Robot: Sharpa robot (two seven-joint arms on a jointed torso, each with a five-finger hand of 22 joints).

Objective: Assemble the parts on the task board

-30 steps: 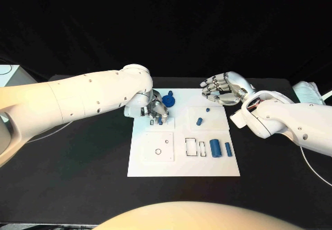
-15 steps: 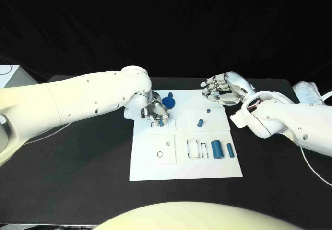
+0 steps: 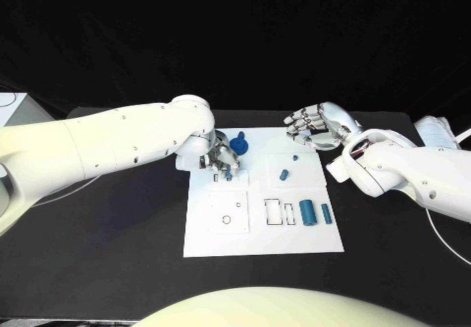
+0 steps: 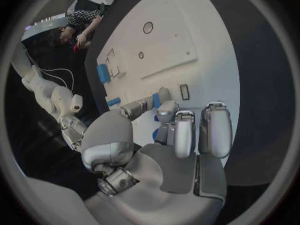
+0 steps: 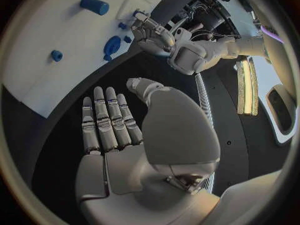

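The left hand [image 3: 220, 156] is down on the far left part of the task board [image 3: 263, 242]. Its fingers [image 4: 185, 132] curl around a small blue part [image 3: 228, 174] and hold its tip right at a small slot under the hand. Whether the part is in the slot or just touching it is hard to tell, because the fingers cover most of it.

The right hand [image 3: 317, 126] hangs in the air past the far right corner of the board. It holds nothing, and its fingers are close together.

Much looks left to do. A blue round piece [image 3: 239, 144] sits just beside the left hand. Two small pegs [image 3: 284, 174] stand between the two hands, and they may be in place. A fat blue cylinder [image 3: 307, 211] and a thin bar [image 3: 325, 214] lie loose, well apart from both hands, next to empty slots [image 3: 272, 211]. The square plate [image 3: 226, 212] with holes looks empty too.

The black counter [image 3: 108, 238] holds the board.
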